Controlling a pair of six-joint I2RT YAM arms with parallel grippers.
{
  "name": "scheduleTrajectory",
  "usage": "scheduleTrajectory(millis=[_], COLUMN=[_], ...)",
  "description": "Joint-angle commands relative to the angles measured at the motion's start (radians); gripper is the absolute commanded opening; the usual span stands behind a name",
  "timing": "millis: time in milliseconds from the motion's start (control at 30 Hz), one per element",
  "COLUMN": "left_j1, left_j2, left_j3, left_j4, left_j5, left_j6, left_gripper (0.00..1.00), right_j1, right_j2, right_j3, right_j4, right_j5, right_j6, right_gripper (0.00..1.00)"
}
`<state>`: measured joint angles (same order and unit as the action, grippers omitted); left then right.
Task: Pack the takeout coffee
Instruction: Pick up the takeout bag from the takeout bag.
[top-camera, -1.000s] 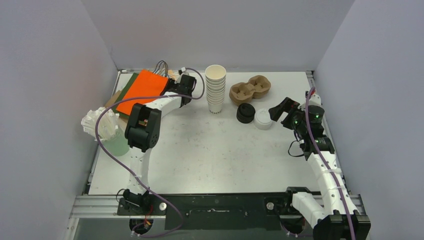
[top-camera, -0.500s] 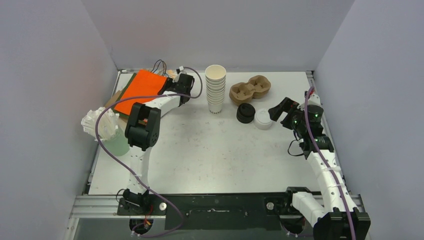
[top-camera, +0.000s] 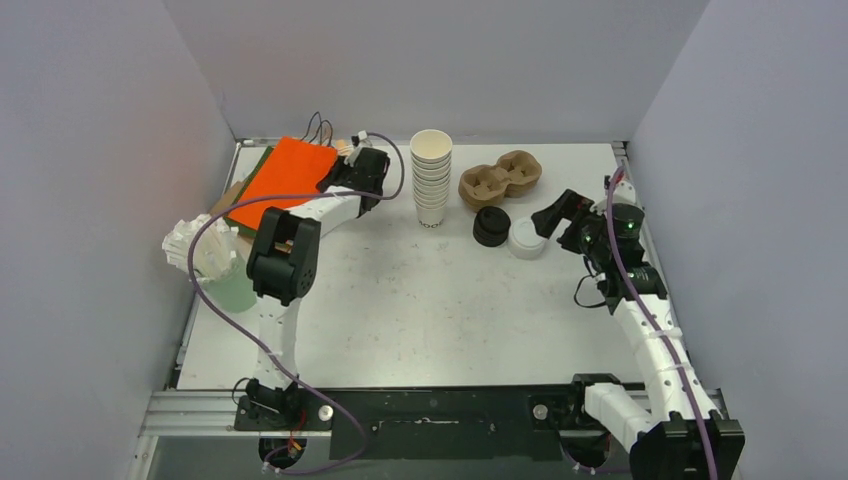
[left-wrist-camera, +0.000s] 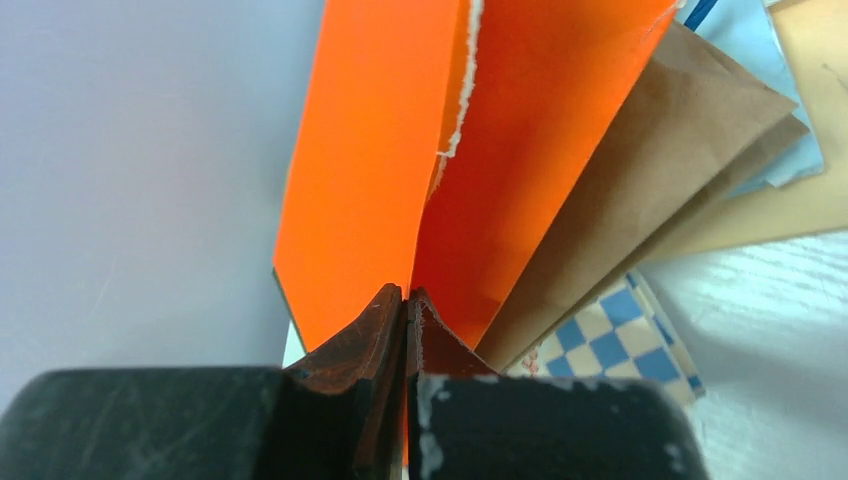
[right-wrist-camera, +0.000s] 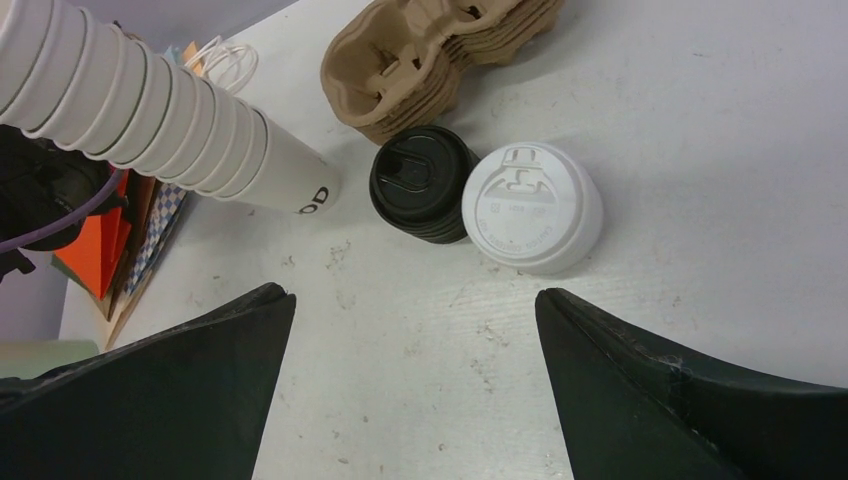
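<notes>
R hand (top-camera: 552, 212) edged left, L hand (left-wrist-camera: 407, 296) pinching bag (left-wrist-camera: 365, 150)

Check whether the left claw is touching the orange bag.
Touching. The left wrist view shows the left claw shut on the orange bag, with the paper edge pinched in its grip.

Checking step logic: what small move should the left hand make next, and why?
Probably lift the orange bag free of the pile: the left hand is shut on its edge, while it lies on the brown bags.
</notes>
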<state>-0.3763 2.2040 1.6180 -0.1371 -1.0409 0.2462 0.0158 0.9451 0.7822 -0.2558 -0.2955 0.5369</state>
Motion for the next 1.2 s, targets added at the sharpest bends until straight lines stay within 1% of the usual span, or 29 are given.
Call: scheduleTrajectory(millis=[0,133,267,367,500,633,800,933,1067,1167], left_j1=[-0.046,-0.08,-0.106,-0.12,-0.132,-0.14,-0.148,-0.15,-0.15,-0.149], left_j2=[-0.23,-0.379,-0.534,-0.655,-0.819,-0.958,-1.106,-1.214,-1.302,-1.372], left_j3=[-0.071,-0.185,-0.301,-0.385,-0.468,-0.505,-0.556,-0.617,-0.616,-0.616], left_j4=[0.088,0.08,0.052,0.035,0.023,-0.02,-0.075,-0.11,-0.224,-0.276], left_j5=[-0.029,-0.01,0.037,0.112,0.211,0.315,0.486,0.603,0.633,0.693], left_j6=[-0.058,-0.15,-0.256,-0.344,-0.413,-0.481,-0.58,-0.615,-0.617,-0.62], left_gripper=[0.0,0.0,0.0,0.0,0.0,0.0,0.0,0.0,0.0,0.0], right_j1=[0.053,0.163,0.32,0.414,0.513,0.583,0.669,0.723,0.746,0.75], right_j2=[0.042,0.085,0.126,0.165,0.204,0.25,0.322,0.388,0.436,0.466], right_j3=[0.12,0.211,0.305,0.381,0.464,0.537,0.611,0.668,0.693,0.727], right_j4=[0.03,0.004,-0.018,-0.04,-0.048,-0.047,-0.038,-0.026,0.018,0.016], right_j5=[-0.011,0.059,0.158,0.202,0.235,0.249,0.276,0.292,0.287,0.27], right_j6=[0.01,0.007,0.001,-0.008,-0.01,-0.012,-0.014,-0.013,-0.04,-0.043], right_gripper=[0.95,0.9,0.89,0.87,0.86,0.85,0.85,0.85,0.84,0.84])
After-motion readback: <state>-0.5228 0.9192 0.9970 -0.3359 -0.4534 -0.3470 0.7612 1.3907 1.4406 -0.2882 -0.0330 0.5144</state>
